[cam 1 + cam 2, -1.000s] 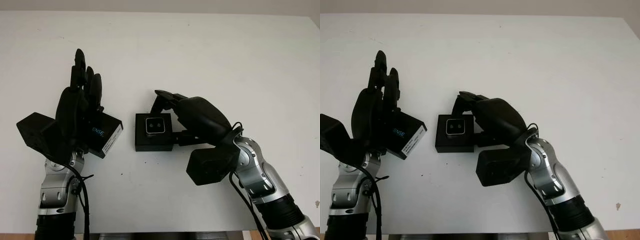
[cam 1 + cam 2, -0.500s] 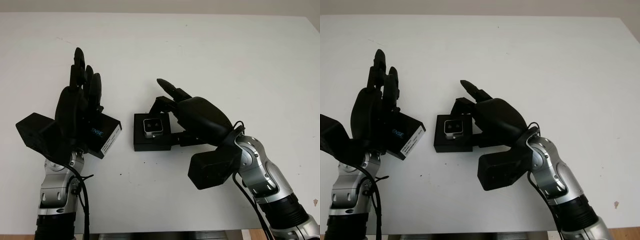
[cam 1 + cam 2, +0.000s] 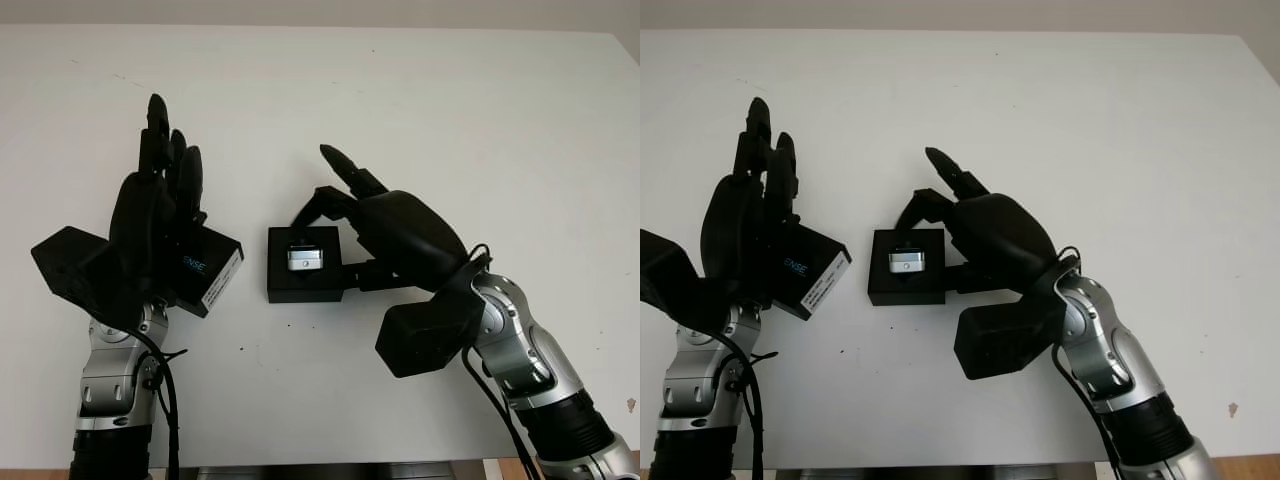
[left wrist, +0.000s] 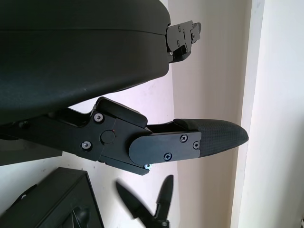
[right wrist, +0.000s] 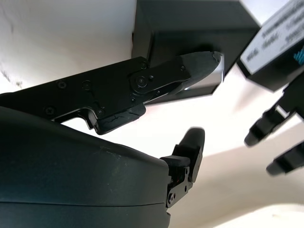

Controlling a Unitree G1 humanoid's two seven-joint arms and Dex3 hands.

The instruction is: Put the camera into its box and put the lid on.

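The step in hand looks like seating the camera point(image 3: 304, 259) in its box point(image 3: 305, 264). The small silver-faced body sits inside the black open-topped box at the centre of the left eye view, though whether it lies fully down in its recess I cannot tell. The right hand point(image 3: 385, 225), coming in from lower right, is bent over the box's right edge with one finger curved down toward the back rim and another pointing up and away — it has hold of nothing.

The lid point(image 3: 208, 267), a black piece with a white label on its end, lies at centre left just beside the box. The left hand point(image 3: 160, 215) stands over it with fingers pointing toward the top of the frame; whether it grips the lid I cannot tell.

Next, I judge, the right hand must draw clear — then the lid has to be brought squarely over the box and pressed down
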